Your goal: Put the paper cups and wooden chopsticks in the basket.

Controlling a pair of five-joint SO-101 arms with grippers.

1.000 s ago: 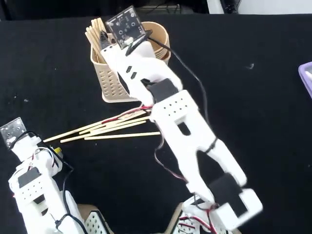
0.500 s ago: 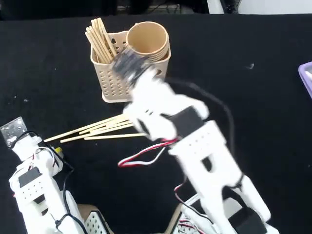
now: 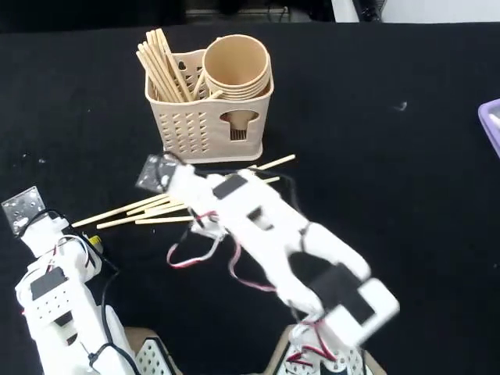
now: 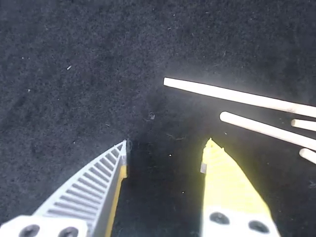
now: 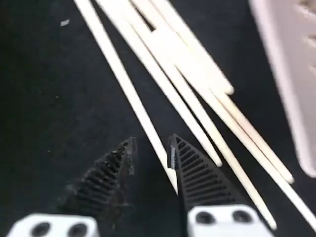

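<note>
While the right tool (image 5: 151,144) is held with its tips apart over the loose chopsticks (image 5: 168,79), one stick should be centred between them before closing; the basket (image 3: 205,131), already loaded with cups (image 3: 237,66), is seen just beyond the tool.

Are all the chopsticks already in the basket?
No, several chopsticks lie on the table in front of the basket.

The table (image 3: 391,195) is covered in black. The basket (image 3: 207,129) is coloured beige and patterned with small slots; the cups (image 3: 237,62) are coloured tan, the chopsticks (image 3: 160,66) pale wood.
</note>
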